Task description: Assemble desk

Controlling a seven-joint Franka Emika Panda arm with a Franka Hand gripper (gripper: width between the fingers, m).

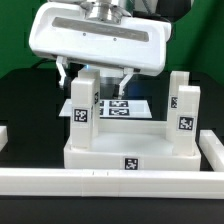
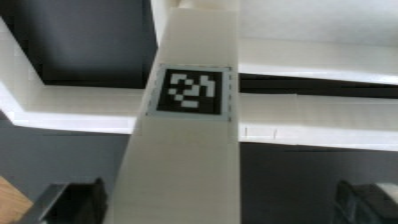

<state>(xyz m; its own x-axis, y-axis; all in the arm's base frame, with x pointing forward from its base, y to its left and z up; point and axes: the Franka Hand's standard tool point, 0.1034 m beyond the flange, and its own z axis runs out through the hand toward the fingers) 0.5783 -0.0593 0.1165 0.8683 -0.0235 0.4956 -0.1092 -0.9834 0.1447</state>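
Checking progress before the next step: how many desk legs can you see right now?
3. One leg stands between the gripper fingers at the desk top's front corner on the exterior view's left; two legs stand on its right. A fourth may be hidden.

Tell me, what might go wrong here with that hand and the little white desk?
1. The hand sits around the leg on the exterior view's left; if that leg isn't fully seated in the desk top, pulling or twisting could tilt it.
2. The wide camera housing hangs just above the leg on the left, so a sideways move might knock it.
3. The wrist view shows the tagged leg between the open fingers, but contact isn't clear, so it may slip.
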